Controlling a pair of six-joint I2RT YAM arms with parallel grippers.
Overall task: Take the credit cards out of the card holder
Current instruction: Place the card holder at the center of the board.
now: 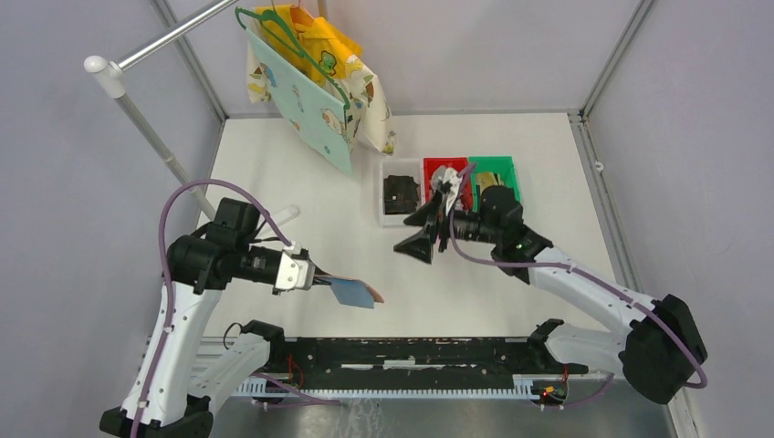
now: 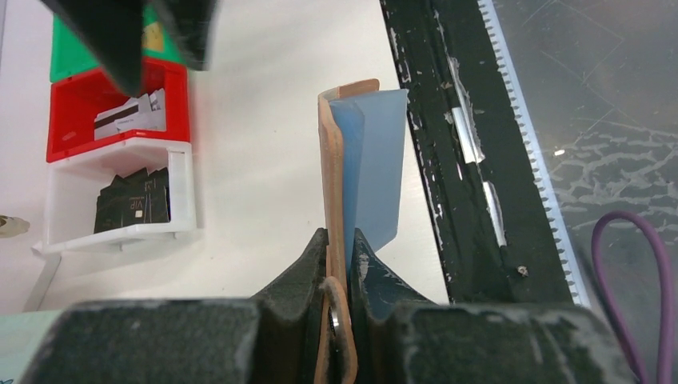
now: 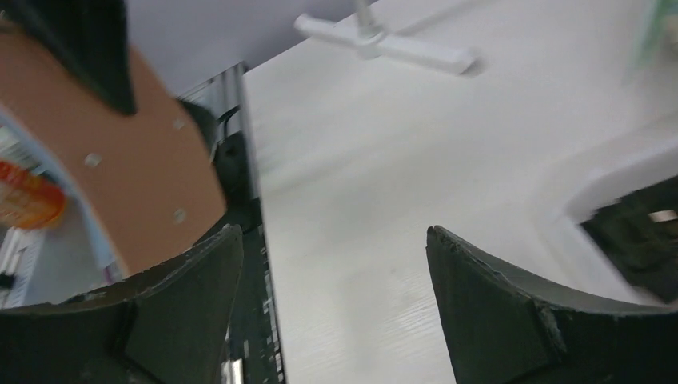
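The left fingers (image 2: 338,244) are pinched narrow on the fold end of the card holder (image 2: 331,172), holding it edge-up in the air over the near left part of the desk (image 1: 301,182). The left arm (image 1: 178,310) rises from its base, and its wrist points level toward the middle. The card holder is a thin salmon-pink bifold with a smooth skin, and a soft light blue pocket (image 2: 376,172) fans off one side.

The right fingers (image 3: 332,240) stand wide apart with nothing between them. They are black wedges with scuffed edges, hovering above the bare desk just in front of the bins. The right arm (image 1: 593,292) stretches from the near right corner toward the back.

Three small plastic bins sit side by side:
- The clear-white bin (image 2: 180,180) holds black credit cards (image 2: 132,204).
- The red bin (image 2: 76,104) holds grey-silver cards (image 2: 132,116).
- The green bin (image 1: 505,169) holds a gold-tan card (image 1: 486,178).
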